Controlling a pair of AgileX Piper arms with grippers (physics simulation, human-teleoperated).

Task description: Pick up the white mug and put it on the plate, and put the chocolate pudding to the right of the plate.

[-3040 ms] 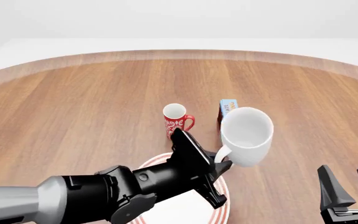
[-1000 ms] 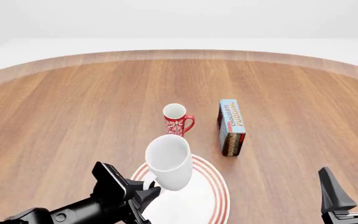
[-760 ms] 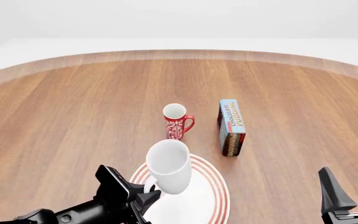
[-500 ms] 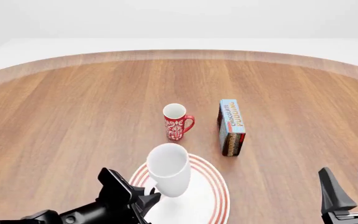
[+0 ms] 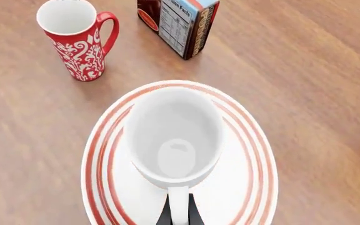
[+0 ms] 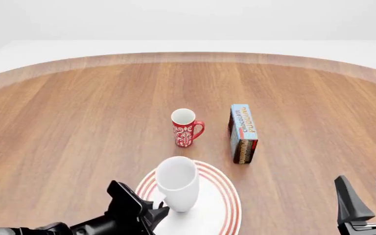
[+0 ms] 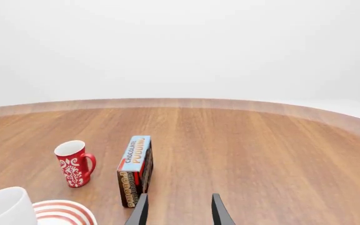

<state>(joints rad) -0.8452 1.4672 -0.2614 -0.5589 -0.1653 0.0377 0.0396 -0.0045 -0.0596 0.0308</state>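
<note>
Between the jaws of the left gripper [image 6: 156, 211], the loop handle of the white mug [image 6: 176, 182] is clamped; the mug is held upright, mouth up, handle turned back toward that gripper, over the plate [image 6: 224, 208]. Whether it touches the plate cannot be told. Beyond the spread, empty jaws of the right gripper [image 7: 177, 211], the chocolate pudding [image 6: 243, 132] is seen on edge, its long axis running away from them. One round wooden table [image 6: 77, 112] under pale walls carries two mugs, including a red mug [image 6: 185, 128], one plate and one box.

Two mugs [image 6: 177, 182] [image 6: 185, 127], one plate [image 6: 225, 196], one box [image 6: 243, 133]
</note>
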